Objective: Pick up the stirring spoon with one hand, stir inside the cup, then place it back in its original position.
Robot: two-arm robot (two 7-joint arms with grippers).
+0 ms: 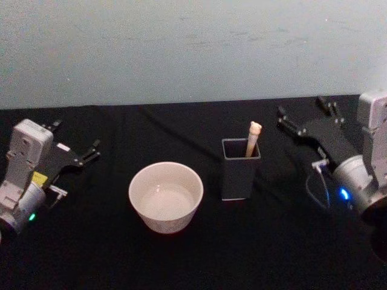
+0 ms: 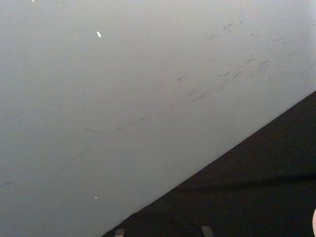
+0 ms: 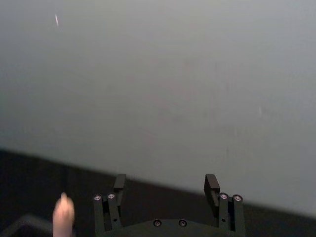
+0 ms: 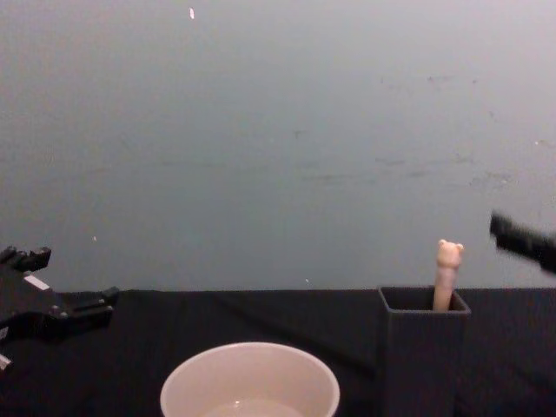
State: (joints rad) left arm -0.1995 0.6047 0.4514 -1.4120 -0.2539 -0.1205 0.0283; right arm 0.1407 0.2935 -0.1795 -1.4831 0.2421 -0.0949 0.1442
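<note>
The beige bear-topped stirring spoon [image 1: 253, 138] is stood in the dark grey square holder [image 1: 240, 170]; right gripper [image 1: 305, 118] and left gripper [image 1: 75, 142] fingers are held apart.

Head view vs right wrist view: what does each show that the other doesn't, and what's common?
Head view alone: the cream cup, the whole dark grey holder to its right with the spoon standing in it, the left gripper at the table's left side, and both silver-grey arms.

Right wrist view alone: a close look along the right gripper, its fingers spread open with nothing between them.

Both: the right gripper, the spoon's beige top beside it, the black table and the pale wall.
</note>
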